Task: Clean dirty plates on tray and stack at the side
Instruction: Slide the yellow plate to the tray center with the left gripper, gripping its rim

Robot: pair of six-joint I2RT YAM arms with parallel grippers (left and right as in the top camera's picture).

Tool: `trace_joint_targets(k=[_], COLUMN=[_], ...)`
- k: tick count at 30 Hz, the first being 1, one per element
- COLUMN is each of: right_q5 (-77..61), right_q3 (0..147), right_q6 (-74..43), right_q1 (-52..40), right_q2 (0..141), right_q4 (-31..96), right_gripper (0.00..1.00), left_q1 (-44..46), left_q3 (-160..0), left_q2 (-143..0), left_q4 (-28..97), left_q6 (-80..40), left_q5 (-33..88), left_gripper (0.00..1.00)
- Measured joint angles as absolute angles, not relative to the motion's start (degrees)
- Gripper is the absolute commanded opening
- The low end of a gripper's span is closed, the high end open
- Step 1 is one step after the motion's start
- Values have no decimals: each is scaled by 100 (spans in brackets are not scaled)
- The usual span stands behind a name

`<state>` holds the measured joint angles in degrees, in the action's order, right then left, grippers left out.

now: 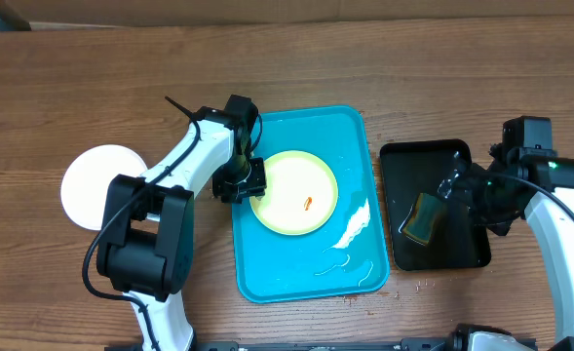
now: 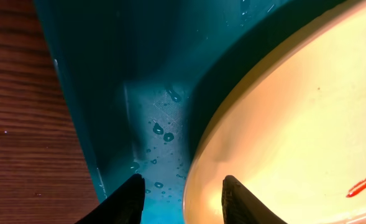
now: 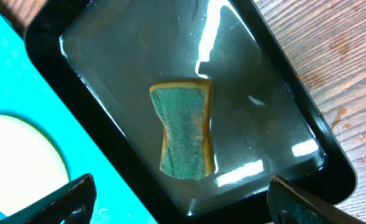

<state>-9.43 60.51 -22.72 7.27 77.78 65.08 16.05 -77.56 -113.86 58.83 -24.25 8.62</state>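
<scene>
One dirty plate (image 1: 294,192), white with a pale yellow-green rim and an orange-red smear (image 1: 307,203), lies on the turquoise tray (image 1: 306,268). My left gripper (image 1: 243,180) is at the plate's left edge. In the left wrist view its jaws (image 2: 183,193) stand apart across the plate's rim: one finger is over the wet tray floor (image 2: 151,93), the other over the plate (image 2: 294,124). They hold nothing. A white plate (image 1: 96,185) lies on the table at the left. My right gripper (image 1: 472,190) hangs wide open over the black tray.
The black tray (image 1: 467,255), right of the turquoise one, holds water and a green-and-yellow sponge (image 3: 184,127), which lies ahead of my right gripper's fingers (image 3: 71,199). Foam and water streaks (image 1: 355,229) lie on the turquoise tray's right half. Bare wooden table surrounds both trays.
</scene>
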Motion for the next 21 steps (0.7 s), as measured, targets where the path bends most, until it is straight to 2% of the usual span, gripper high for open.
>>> trace_joint_targets(k=[4,8,12,15,21], right_q5=[-939,-941,-939,-941,-939], right_q3=[5916,5789,5688,5594,5575], right_q6=[-2265,-2259,-2248,-2246,-2244], right_q1=[729,727,714,711,714], right_q2=[7778,7778,7778,7778,7778], right_q4=[6497,6407,6361,6372,6359], right_gripper=[90,90,90,90,90], left_q1=[1605,1616,1653,1680,1686], left_q3=[-7743,-7736,-7734,-7734,-7773], left_q2=[-11314,-11262,-11264,-11369,-11537], left_q4=[5572,4781,4488,4480,4700], left_q6=[-2241,-1546,-600,-67,305], left_q5=[794,617,513,484,972], left_gripper=[37,22,18,4,4])
